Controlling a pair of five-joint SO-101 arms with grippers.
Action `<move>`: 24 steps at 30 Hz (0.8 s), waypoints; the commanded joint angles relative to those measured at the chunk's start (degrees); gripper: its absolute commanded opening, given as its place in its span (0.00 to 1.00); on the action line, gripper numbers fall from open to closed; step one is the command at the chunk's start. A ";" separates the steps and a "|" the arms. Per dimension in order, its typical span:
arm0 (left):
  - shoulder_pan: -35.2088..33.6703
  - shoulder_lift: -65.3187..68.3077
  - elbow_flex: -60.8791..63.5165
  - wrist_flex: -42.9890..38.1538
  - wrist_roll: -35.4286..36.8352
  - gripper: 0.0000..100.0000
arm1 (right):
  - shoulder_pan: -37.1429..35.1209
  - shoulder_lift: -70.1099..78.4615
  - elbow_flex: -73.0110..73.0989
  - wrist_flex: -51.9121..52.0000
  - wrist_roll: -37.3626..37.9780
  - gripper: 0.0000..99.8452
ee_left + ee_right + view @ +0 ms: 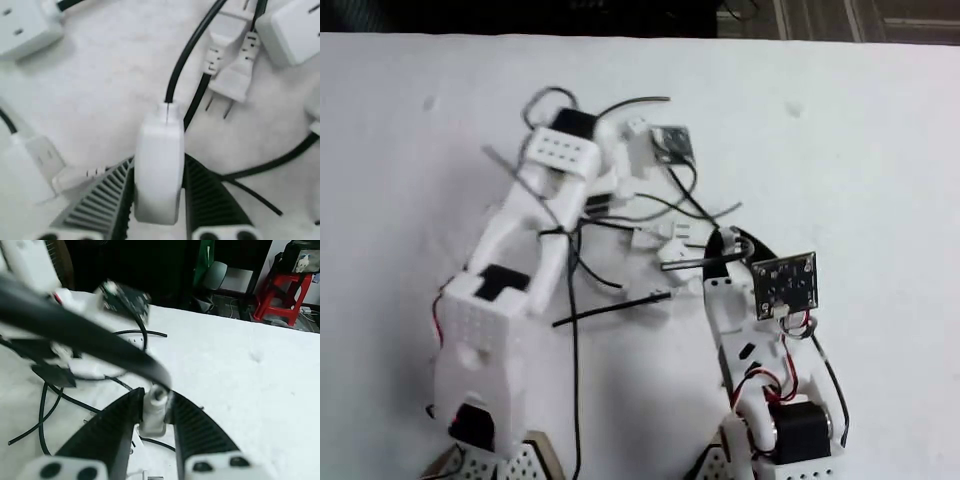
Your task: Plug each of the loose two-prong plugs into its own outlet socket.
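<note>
In the left wrist view my left gripper (159,160) is shut on a white cord-end piece (159,172) with a black cord (187,55) leaving its far end; its face is hidden, so plug or socket cannot be told. Two loose two-prong plugs (235,75) lie just beyond it, prongs bare. White outlet sockets (20,22) (295,30) lie at either side farther off. My right gripper (156,396) is shut on a small white plug (152,415), whose thick black cable (75,337) runs across that view. From above, the right gripper (720,245) sits mid-table beside white plugs (665,245).
Another white plug (37,160) lies beside the left fingers. Black cords (610,310) loop and cross over the white table (870,150) between the two arms. The left arm's wrist camera board (670,145) sits just right of its gripper, seen from above. Dark room furniture stands beyond the table's far edge.
</note>
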 commanded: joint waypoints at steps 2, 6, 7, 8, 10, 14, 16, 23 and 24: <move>-2.51 -13.67 5.01 7.03 0.88 0.02 | 0.04 -0.66 -0.35 -0.92 0.62 0.02; -2.24 -24.04 20.75 4.92 0.97 0.02 | 0.04 -0.66 -0.35 -0.84 0.62 0.02; -2.24 -27.38 25.85 3.16 0.97 0.02 | 0.04 -0.57 -0.35 -0.84 0.62 0.02; -2.24 -30.99 31.03 0.97 0.97 0.02 | 0.04 -0.57 -0.35 -0.84 0.62 0.02; -2.42 -38.64 42.55 -5.10 0.97 0.02 | 0.04 -0.40 -0.35 -0.84 0.62 0.02; -3.91 -52.79 64.18 -18.81 1.14 0.02 | 0.04 -0.40 -0.35 -0.84 0.62 0.02; -5.67 -58.51 72.53 -25.93 2.02 0.02 | 0.04 -0.40 -0.35 -0.84 0.62 0.02; -14.73 -62.20 83.52 -40.18 7.65 0.02 | 0.04 -0.31 -0.35 -0.84 0.62 0.02; -15.60 -61.41 83.87 -40.79 7.65 0.02 | 0.04 -0.31 -0.35 -0.84 0.62 0.02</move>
